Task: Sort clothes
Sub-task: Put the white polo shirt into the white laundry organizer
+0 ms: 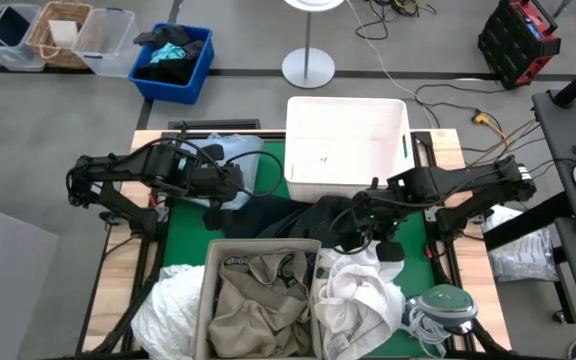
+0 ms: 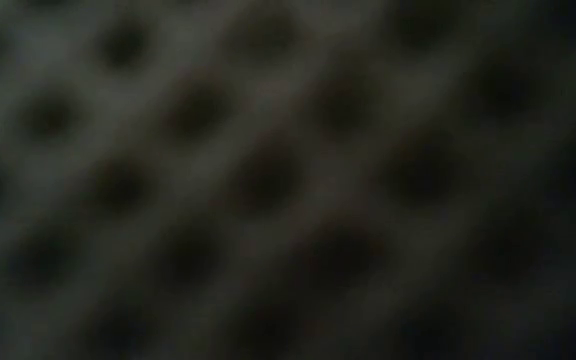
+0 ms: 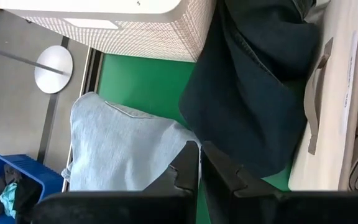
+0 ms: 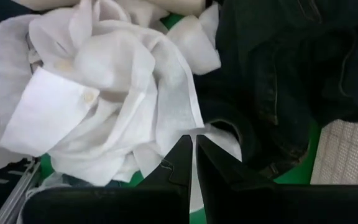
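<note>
Here both arms are shown reaching inward over the green table (image 1: 183,225). The left gripper (image 3: 199,163) is held with fingers pressed together, empty, above the edge of the light blue shirt (image 3: 120,146). The right gripper (image 4: 194,155) is likewise clenched on nothing, between the white shirt (image 4: 98,93) and the dark denim jeans (image 4: 278,74). The jeans are laid crosswise between the white bin (image 1: 346,140) and the tan bin (image 1: 208,300).

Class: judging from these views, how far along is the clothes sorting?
Barely begun: the white bin looks empty. Both claws, left and right, are shut, gripping nothing. Dark jeans, light blue shirt and white shirt remain unsorted.
</note>
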